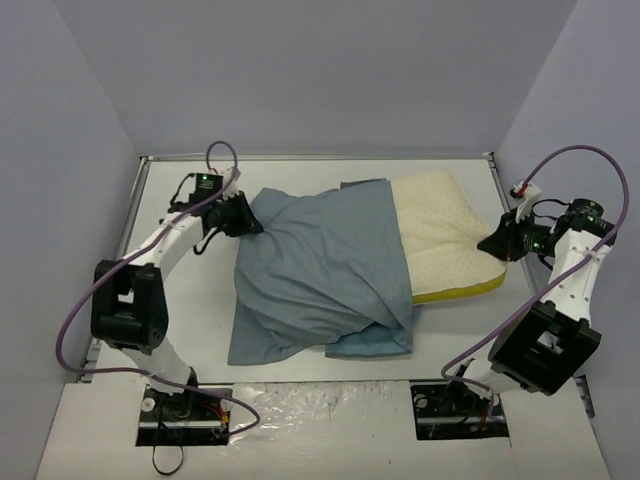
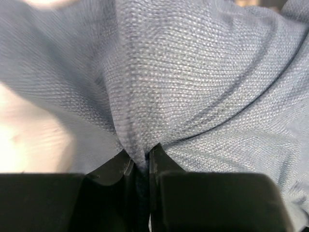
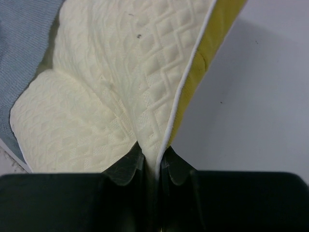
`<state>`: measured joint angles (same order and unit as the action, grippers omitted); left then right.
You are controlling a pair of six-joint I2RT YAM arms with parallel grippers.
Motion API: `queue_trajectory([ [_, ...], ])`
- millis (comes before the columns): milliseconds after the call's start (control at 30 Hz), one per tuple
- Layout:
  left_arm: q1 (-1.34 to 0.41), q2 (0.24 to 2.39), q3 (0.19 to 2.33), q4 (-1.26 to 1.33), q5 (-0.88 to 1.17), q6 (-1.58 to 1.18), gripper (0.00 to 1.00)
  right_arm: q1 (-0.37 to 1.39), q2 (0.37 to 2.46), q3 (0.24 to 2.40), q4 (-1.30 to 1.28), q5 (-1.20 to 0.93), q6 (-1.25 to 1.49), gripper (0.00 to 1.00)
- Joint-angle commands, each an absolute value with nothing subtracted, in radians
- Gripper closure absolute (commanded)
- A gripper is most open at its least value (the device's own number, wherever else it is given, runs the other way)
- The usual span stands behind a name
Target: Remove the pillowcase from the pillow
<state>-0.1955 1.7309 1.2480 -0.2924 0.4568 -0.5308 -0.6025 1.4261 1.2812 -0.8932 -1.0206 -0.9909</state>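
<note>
Now my left pincer nips limp, light pillowcase at its tips; right pincer clamps the squashy pillow edge.

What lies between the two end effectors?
In the top view: the pillowcase, pinched by the left end effector, then the bare pillow, pinched by the right end effector.
</note>
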Motion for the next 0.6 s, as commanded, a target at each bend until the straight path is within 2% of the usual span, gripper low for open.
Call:
queue_trajectory([
  [0, -0.019, 1.545, 1.241, -0.298, 0.311, -0.5, 0.98, -0.693, 1.373, 1.318, -0.821, -1.017, -0.968, 1.0],
  [267, 0.294, 1.355, 1.154, -0.252, 0.354, -0.541, 0.98, -0.764, 1.367, 1.318, -0.787, -1.012, -0.953, 1.0],
  [567, 0.333, 1.355, 1.143, -0.21, 0.373, -0.574, 0.98, -0.775, 1.286, 1.197, -0.592, -0.89, -0.851, 1.0],
])
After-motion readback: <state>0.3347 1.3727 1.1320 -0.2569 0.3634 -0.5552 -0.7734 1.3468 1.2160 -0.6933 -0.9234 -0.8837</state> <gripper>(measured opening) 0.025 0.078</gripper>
